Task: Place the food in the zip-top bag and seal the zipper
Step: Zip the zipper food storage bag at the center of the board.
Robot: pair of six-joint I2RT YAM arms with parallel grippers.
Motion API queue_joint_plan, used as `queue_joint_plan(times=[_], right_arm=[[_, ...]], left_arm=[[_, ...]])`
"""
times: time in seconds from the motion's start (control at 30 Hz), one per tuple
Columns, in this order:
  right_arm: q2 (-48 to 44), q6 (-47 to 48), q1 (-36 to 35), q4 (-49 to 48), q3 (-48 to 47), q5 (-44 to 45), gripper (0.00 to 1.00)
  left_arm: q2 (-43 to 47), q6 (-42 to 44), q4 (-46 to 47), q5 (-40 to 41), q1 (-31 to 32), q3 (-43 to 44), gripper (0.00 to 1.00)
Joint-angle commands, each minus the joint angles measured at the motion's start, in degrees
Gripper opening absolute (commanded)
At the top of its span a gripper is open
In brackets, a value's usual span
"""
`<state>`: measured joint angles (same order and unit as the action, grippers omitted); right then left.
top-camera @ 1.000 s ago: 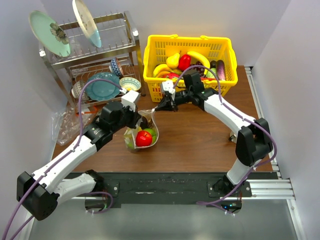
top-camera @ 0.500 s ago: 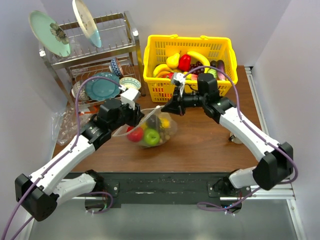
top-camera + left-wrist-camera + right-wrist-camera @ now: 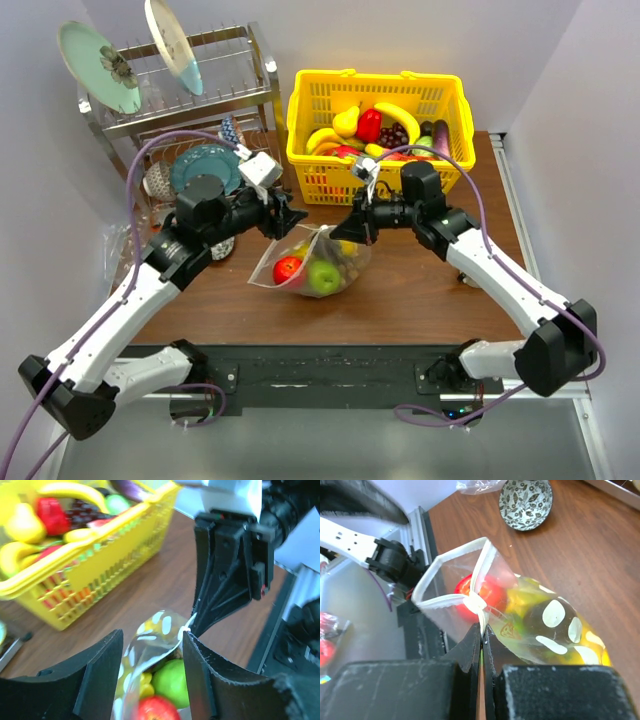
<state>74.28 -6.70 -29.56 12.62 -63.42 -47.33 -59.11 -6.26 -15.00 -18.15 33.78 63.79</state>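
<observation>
Since a second ago the left gripper point(image 3: 290, 213) has let go of the zip-top bag point(image 3: 310, 262) and is moving up. Its jaws are now standing well apart with nothing in them. The bag has swung rightward.

From above, the bag is hanging above the table point(image 3: 420, 290), between the two arms and in front of the yellow basket point(image 3: 380, 76). The right gripper point(image 3: 347, 230) is pinching the bag's upper right corner, jaws fully closed on the plastic. The mouth edge is running roughly left to right from that pinch toward the left gripper, which is the nearer one to the free end. The food is sitting inside: one red fruit point(image 3: 288, 268) and one green apple point(image 3: 323, 277) are showing plainly. Beside them are a yellowish piece and a darker lump that I cannot name.

Through the left wrist camera, the open fingers are bracketing the bag's top without touching it, and the bag is hanging straight ahead and slightly below. The right gripper's black tip is holding the far corner.

Through the right wrist camera, the closed fingers are clamping the zipper point(image 3: 480, 572) at one spot. The rest of the strip is gaping in an open loop, so the seal is not yet made. One bowl point(image 3: 526, 497) is sitting beyond.
</observation>
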Motion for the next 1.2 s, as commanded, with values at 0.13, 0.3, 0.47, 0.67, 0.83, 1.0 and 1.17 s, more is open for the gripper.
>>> queue_joint_plan(times=[0.13,0.3,0.47,0.67,0.83,1.0,1.17], right_arm=[[-6.1,-2.7,-0.1,2.5,-0.6,1.7,0.00],[-7.5,-1.9,-0.1,5.1,-1.1,1.9,0.00],[-9.2,-2.2,-0.1,5.3,-0.2,1.7,0.00],[-10.5,-1.7,-0.1,6.1,0.1,1.8,0.00],[-10.6,-1.1,-0.1,6.3,0.4,1.9,0.00],[-10.4,-0.7,-0.1,6.4,0.2,1.9,0.00],[-10.6,0.5,-0.1,7.7,-0.6,2.9,0.00]], left_arm=[[-4.6,7.7,2.8,-6.4,5.1,2.9,0.56],[-7.5,9.7,3.4,-2.2,8.8,4.1,0.53],[-9.4,12.0,3.7,-2.8,10.0,4.9,0.47],[-10.7,14.2,2.4,-6.7,10.0,5.9,0.37],[-10.8,14.2,2.1,-8.0,10.2,5.5,0.24],[-10.8,14.2,1.5,-11.0,10.1,5.3,0.10],[-10.0,14.5,0.5,-10.2,10.2,5.3,0.00]])
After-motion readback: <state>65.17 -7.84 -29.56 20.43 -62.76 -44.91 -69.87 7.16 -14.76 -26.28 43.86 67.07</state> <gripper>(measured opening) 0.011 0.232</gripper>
